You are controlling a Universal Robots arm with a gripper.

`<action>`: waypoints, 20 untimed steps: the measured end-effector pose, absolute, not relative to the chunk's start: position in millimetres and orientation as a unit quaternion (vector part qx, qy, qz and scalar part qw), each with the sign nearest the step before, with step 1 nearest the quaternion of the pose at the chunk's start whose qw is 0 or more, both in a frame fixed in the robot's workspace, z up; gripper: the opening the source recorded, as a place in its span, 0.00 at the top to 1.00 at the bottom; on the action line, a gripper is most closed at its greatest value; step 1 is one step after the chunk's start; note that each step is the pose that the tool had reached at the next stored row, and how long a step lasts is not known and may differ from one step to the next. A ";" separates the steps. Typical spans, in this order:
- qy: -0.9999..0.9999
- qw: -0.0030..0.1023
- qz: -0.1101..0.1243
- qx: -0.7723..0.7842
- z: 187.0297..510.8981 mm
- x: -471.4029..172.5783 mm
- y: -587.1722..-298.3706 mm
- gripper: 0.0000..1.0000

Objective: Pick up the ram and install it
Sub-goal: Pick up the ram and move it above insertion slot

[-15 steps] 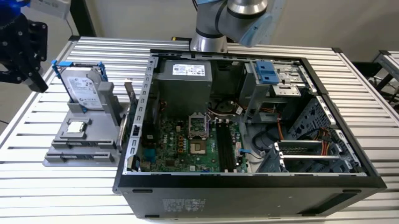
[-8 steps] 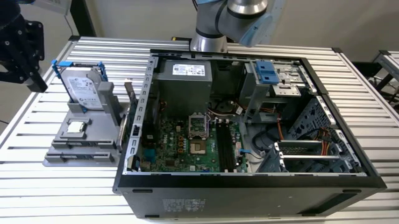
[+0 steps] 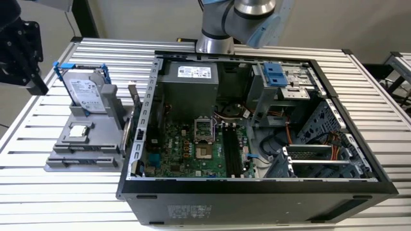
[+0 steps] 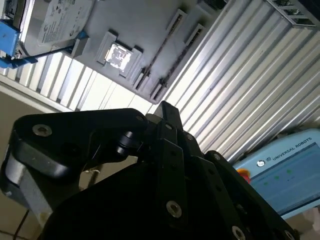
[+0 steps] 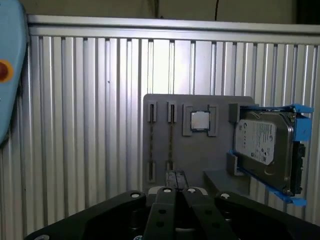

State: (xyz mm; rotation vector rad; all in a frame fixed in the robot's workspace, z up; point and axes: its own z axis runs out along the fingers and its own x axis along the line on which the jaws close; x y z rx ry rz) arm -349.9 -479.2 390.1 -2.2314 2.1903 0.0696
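Looking down through the first wrist view, I see the gripper (image 5: 175,176) with its fingertips pressed together and nothing between them. It hangs well apart from everything on the slatted table (image 5: 90,125).

The ram (image 5: 171,142) is not yet picked up. It stands on its long edge in the grey holder tray (image 5: 200,155), so I see just a thin dark line running between two end clips (image 5: 171,112). A second thin line lies just beside it and parallel. I cannot tell whether that is another stick or a bare groove. In both wrist views the ram's long axis runs along the table's slats.

In the exterior view the tray sits at nine o'clock of the open computer case (image 3: 257,185). The hard drive (image 3: 83,91) in its blue rails is at the tray's twelve o'clock end. The processor chip (image 3: 78,130) is in the middle, and the ram's clips are at the six o'clock end. There the stick lies along the nine-to-three line, one end toward the case. The black memory slots (image 3: 232,154) on the motherboard run twelve to six, crosswise to it. The arm (image 3: 247,9) rises at the case's twelve o'clock edge.
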 end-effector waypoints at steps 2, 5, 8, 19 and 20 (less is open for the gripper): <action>0.693 0.007 0.022 -0.721 390.1 -349.9 -479.3 1.00; 0.682 0.006 0.022 -0.731 390.0 -349.9 -479.5 1.00; 0.673 0.006 0.023 -0.739 390.1 -349.9 -479.6 1.00; 0.667 0.006 0.023 -0.744 390.0 -349.6 -479.7 1.00; 0.667 0.006 0.023 -0.744 390.0 -349.5 -479.7 1.00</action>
